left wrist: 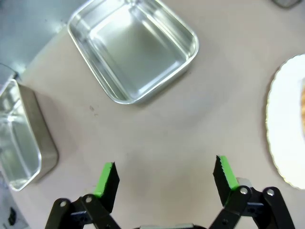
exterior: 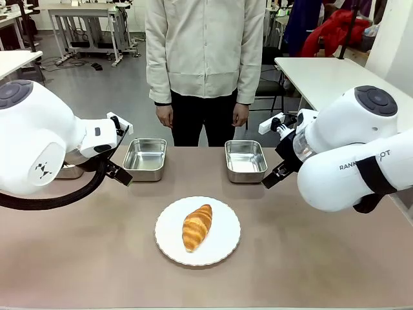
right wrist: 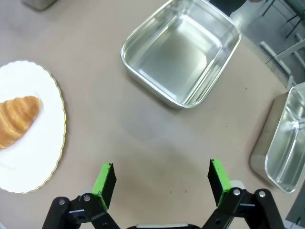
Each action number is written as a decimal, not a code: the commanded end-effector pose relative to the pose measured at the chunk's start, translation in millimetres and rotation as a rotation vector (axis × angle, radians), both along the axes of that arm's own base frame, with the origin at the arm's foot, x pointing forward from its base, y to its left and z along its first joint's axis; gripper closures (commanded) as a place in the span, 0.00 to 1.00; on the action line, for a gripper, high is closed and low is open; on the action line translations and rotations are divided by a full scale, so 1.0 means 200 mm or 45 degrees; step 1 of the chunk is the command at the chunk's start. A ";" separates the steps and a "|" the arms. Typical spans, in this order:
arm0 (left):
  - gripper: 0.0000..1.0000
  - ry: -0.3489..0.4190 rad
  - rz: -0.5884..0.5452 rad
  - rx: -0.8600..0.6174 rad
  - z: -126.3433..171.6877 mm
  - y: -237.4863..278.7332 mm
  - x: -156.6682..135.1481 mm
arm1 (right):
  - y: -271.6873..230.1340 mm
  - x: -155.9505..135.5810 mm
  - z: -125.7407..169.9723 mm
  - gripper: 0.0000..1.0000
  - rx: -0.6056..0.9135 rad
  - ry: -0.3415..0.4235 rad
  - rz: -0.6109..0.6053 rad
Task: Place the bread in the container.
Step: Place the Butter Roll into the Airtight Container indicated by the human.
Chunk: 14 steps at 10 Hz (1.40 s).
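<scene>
Brownish tabletop (exterior: 97, 271) with a person (exterior: 205, 58) standing at the far side, hands hanging just past the pans. From the front, the bread (exterior: 197, 227) lies on a white plate (exterior: 222, 248) mid-table. Beyond it sit the container (exterior: 245, 160) I'd go for and its twin (exterior: 144, 159). Both my arms hang at the sides, so if both dive for the middle they could bump.

Left wrist cam: left jaws spread wide, green pads (left wrist: 106, 179) pinching nothing, bare tabletop between them. The twin (left wrist: 133, 47) is ahead, a third pan (left wrist: 19, 143) is off to one side, and the plate rim (left wrist: 281, 119) is at the other edge.

Right wrist cam: right jaws spread too, and empty. The bread (right wrist: 16, 119) is off to the side on its plate (right wrist: 45, 162), with the container (right wrist: 183, 52) straight ahead and another pan (right wrist: 286, 143) near the edge.

My worries:
- That roll looks soft, so if I clamp hard it'll squash.
- If I grab a tapered end, I reckon it slips out.
- If I come in too low, the pads shove the plate.
- If I let go off-centre, it catches the rolled rim and the light pan probably skids or tips.
</scene>
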State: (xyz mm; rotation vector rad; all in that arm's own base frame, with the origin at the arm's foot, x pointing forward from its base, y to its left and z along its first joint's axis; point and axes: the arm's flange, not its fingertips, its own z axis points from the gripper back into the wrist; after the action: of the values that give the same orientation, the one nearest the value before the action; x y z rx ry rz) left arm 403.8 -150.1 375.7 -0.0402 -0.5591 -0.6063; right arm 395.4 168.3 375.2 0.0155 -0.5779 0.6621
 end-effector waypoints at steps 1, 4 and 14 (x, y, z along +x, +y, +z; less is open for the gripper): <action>0.00 0.029 -0.110 -0.125 0.23 0.17 0.01 | -0.05 0.02 0.23 0.00 0.006 -0.066 0.015; 0.00 0.088 -0.219 -0.199 0.61 0.43 0.03 | -0.30 0.11 0.56 0.00 0.150 -0.058 0.098; 0.00 0.102 -0.617 -0.279 0.82 1.12 0.06 | -0.99 0.14 0.79 0.00 0.359 -0.082 0.278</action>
State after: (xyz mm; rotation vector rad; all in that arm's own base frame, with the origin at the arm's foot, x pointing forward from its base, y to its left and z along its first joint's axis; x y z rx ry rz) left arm 420.0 74.9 541.2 -0.3953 -0.5281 -1.0198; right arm 427.1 -29.0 534.0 0.3243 -0.7236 0.7972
